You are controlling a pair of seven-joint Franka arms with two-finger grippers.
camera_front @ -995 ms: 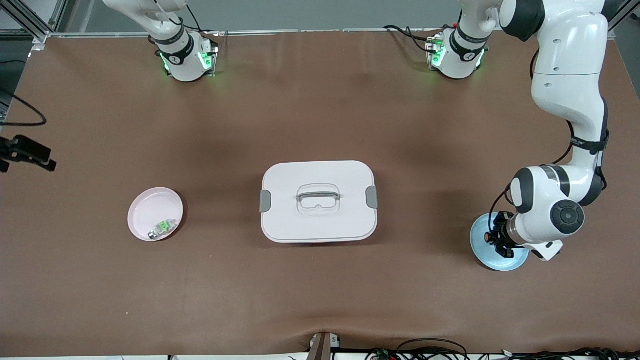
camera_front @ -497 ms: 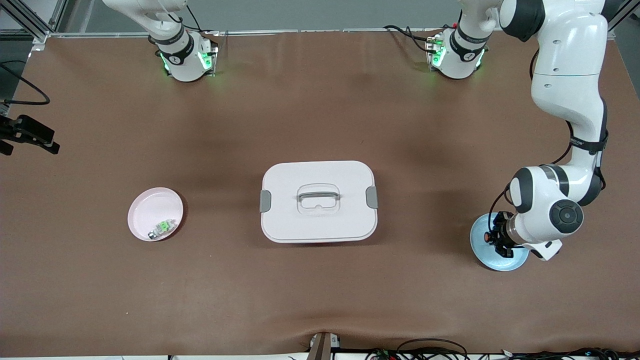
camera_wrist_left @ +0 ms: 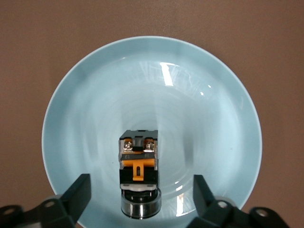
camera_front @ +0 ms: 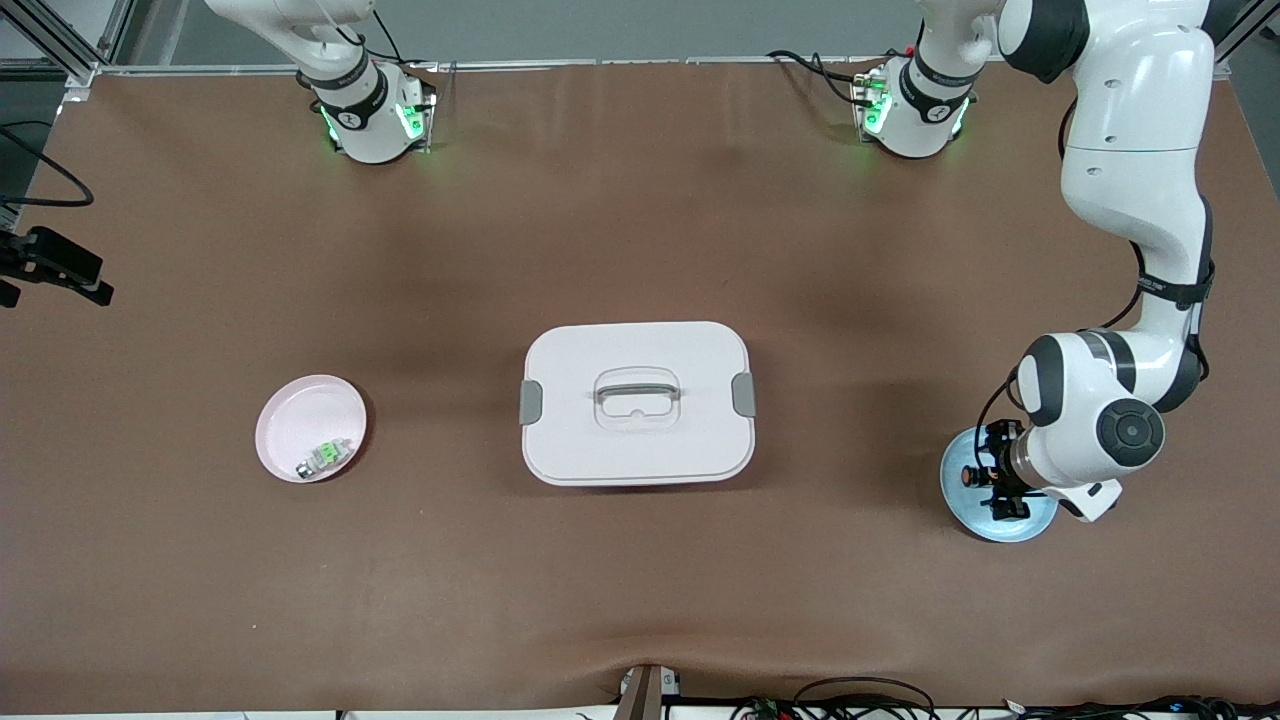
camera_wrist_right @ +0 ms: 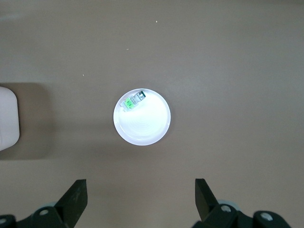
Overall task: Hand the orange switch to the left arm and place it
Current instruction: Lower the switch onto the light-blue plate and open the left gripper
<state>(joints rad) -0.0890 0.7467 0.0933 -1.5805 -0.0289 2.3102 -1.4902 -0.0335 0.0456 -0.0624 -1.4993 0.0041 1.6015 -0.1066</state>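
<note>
Front view shows the brown desk (camera_front: pixel 640 200) carrying three containers in a row: one pink plate (camera_front: pixel 310 441) toward the right arm's end, one white box (camera_front: pixel 637 402) in the middle, and one blue plate (camera_front: pixel 962 497) toward the left arm's end. The box stands squarely between the two plates, its lid on, grey clips on both short sides.

One orange switch (camera_wrist_left: pixel 139 176) lies on the blue plate, its silver cap end pointing toward the left hand (camera_wrist_left: pixel 141 199). That hand hovers low over the blue plate with its fingers (camera_wrist_left: pixel 76 197) spread wide, one on each side of the switch and touching neither it nor the plate.

One small green-and-silver part (camera_front: pixel 324 457) rests in the pink plate, near the rim closest to the front camera.

The right hand (camera_wrist_right: pixel 141 199) hangs high over the pink plate, fingers spread and holding nothing; a corner of the box shows at the edge of its wrist view.
</note>
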